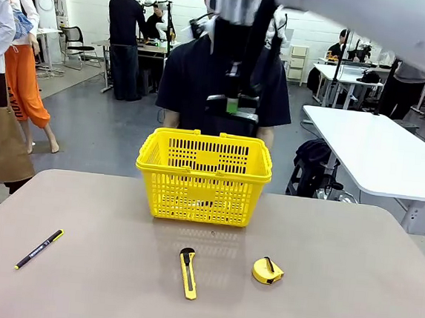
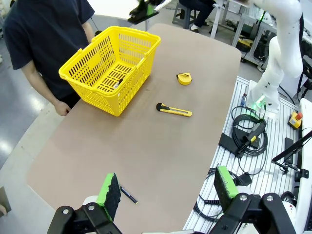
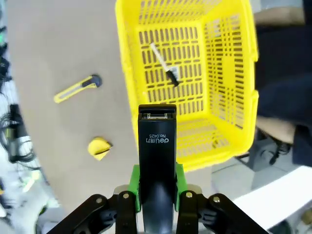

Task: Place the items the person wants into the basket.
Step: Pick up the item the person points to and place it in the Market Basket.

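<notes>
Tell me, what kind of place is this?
Probably a robot lab or workshop: a white robot arm stands by the table, cables lie beside it, and more work tables stand behind.

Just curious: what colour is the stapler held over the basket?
Black, with pale print on top; the stapler shows best in the right wrist view.

left claw just hangs wide open, right arm reaches in up top, right claw clamped on the black stapler
</notes>
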### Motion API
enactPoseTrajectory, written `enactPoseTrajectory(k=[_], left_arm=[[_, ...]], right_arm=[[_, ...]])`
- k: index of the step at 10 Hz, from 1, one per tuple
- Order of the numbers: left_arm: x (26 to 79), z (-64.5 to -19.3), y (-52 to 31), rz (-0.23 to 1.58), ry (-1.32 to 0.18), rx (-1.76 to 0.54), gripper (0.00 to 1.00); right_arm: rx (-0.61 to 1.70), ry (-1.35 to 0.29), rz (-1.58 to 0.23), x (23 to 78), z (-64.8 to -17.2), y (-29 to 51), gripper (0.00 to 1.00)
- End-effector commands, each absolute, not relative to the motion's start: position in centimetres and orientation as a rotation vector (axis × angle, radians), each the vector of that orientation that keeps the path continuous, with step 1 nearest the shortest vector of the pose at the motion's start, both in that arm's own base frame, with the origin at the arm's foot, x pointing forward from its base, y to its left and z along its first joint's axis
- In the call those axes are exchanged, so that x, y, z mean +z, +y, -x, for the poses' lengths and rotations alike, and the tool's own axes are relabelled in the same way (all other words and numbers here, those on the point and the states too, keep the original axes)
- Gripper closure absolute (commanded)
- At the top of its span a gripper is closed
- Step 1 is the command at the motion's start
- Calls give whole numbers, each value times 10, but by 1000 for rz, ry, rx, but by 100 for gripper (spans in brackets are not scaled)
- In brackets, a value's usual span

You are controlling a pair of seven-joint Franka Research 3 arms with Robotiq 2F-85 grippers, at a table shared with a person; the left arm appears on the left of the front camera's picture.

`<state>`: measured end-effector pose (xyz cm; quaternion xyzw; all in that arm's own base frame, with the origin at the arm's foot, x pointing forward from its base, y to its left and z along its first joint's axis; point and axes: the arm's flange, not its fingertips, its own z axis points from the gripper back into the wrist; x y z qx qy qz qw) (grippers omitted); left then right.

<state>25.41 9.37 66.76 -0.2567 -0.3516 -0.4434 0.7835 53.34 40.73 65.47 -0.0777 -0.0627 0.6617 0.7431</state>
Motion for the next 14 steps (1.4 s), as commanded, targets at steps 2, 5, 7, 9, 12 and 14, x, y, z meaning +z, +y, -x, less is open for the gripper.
enactPoseTrajectory(k=[2, 5, 7, 9, 12, 14], left_arm=[[667, -254, 93, 548, -761, -957, 0], [667, -254, 93, 548, -761, -957, 0], [667, -254, 93, 548, -761, -957, 0], [667, -254, 93, 548, -761, -957, 0], [667, -254, 93, 548, -761, -957, 0], [667, -254, 93, 548, -761, -957, 0]], right_arm=[[1482, -214, 211, 667, -572, 421, 68], [1483, -159, 200, 644, -543, 418, 68], [1483, -159, 200, 644, -543, 418, 68], [1539, -188, 219, 624, -555, 418, 68], [1643, -161, 43, 599, -579, 418, 68], [1704, -93, -88, 588, -596, 416, 68]])
